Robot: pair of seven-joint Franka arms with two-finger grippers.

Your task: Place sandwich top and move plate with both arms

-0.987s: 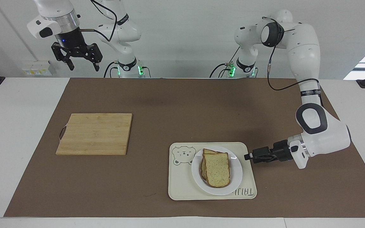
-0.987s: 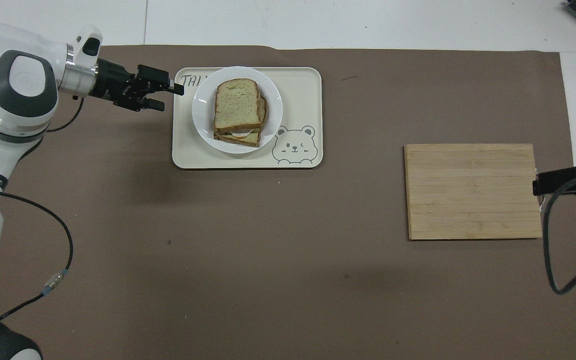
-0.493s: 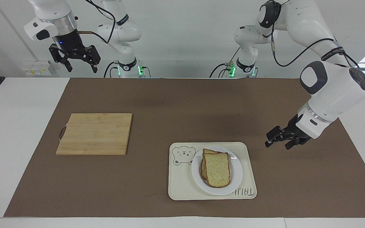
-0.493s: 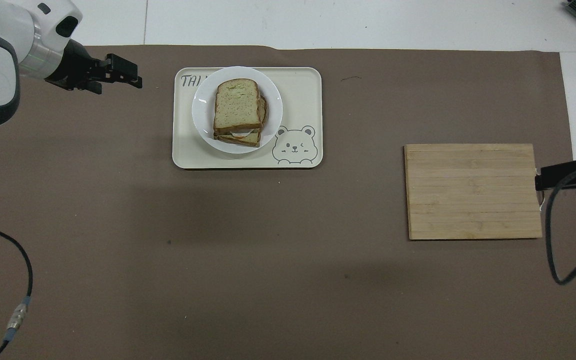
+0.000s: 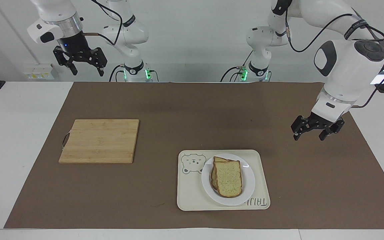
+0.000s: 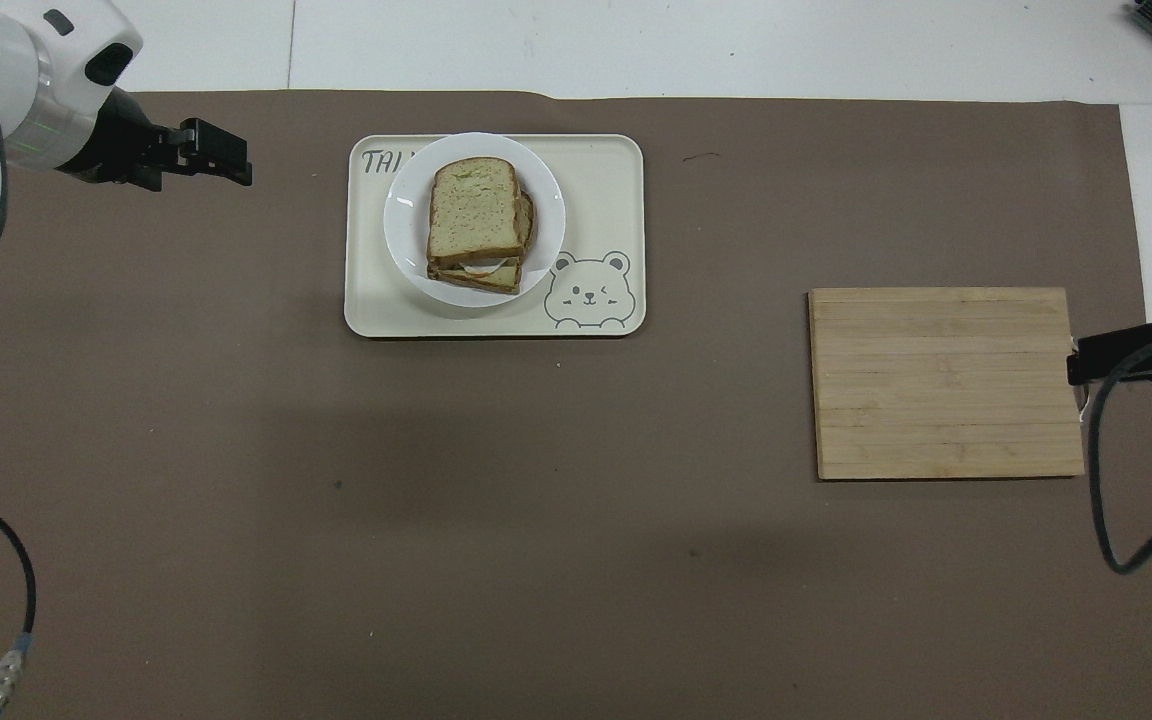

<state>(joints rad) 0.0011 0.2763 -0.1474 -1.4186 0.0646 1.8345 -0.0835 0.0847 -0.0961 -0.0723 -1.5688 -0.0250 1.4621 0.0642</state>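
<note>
Hanging open-jawed and empty, the left gripper [image 5: 313, 132] is the arm closer to the plate [image 5: 248, 181].

The left arm bends down from a raised elbow, its left gripper [image 5: 309, 136] hanging in the air with fingers spread and empty, while the right arm waits high, its right gripper [image 5: 85, 68] likewise spread and empty.

Colours and patterns
White plate [image 5: 248, 186]; pale speckled, brown-crusted sandwich top [image 5: 227, 178]; cream bear-printed tray [image 5: 192, 196]; tan striped board [image 5: 99, 141]; brown mat [image 5: 192, 113].
</note>
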